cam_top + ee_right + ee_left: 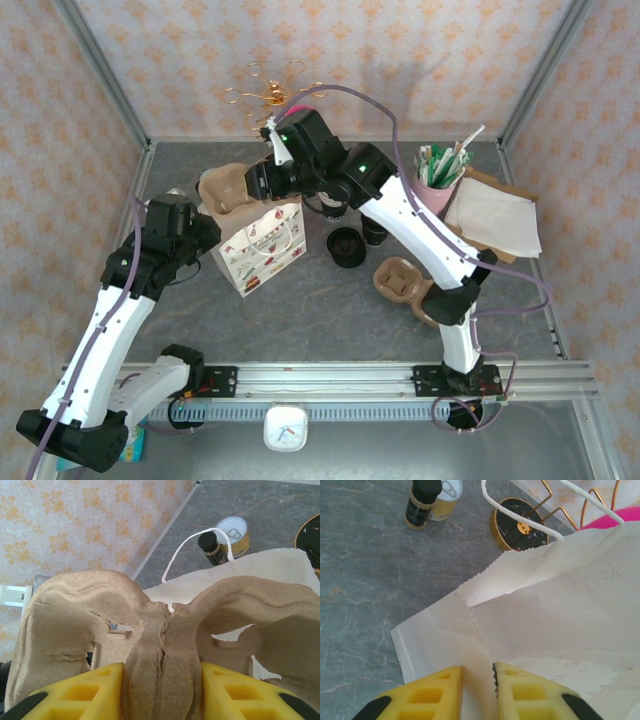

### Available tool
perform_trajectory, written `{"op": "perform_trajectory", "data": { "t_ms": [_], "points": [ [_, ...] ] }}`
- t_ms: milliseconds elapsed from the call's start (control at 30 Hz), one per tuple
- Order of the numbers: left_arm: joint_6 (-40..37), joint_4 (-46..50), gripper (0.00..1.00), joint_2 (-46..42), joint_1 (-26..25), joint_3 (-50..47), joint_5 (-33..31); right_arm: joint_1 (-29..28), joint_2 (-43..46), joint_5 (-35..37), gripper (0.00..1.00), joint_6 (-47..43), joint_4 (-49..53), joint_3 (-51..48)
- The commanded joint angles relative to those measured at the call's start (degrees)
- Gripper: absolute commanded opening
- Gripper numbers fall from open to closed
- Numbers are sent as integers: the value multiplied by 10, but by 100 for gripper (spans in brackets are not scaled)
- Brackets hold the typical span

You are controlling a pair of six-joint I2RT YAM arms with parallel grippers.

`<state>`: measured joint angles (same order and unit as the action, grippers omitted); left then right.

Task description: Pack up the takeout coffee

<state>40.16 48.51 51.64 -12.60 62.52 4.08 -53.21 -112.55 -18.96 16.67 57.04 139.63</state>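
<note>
Above the bag [262,248], right tool [162,680] grips carrier [150,630], cup unseen; left tool [478,680] pinches bag's edge.

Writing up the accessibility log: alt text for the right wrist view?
Two yellow gripper fingers clamp the central ridge of a brown moulded-pulp cup carrier, above an open white paper bag with a cord handle; behind stand a gold tin can and a dark bottle.

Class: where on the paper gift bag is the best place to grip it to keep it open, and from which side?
The paper gift bag stands upright, mouth open. Probably grip its thin top rim from above, one jaw inside and one outside, as the left gripper does; the walls are too wide and floppy.
</note>
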Motion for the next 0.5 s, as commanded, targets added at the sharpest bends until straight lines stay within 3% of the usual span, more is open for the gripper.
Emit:
{"op": "perform_trajectory", "data": {
  "t_ms": [0, 200, 467],
  "points": [
    [-24, 16, 17, -9, 4, 14, 20, 2, -7, -11, 40, 0, -21, 18],
    [-49, 34, 8, -13, 3, 33, 60, 1, -9, -17, 40, 3, -17, 18],
    [-62, 59, 7, -20, 3, 54, 110, -2, -7, -17, 39, 13, -1, 17]
  ]
}}
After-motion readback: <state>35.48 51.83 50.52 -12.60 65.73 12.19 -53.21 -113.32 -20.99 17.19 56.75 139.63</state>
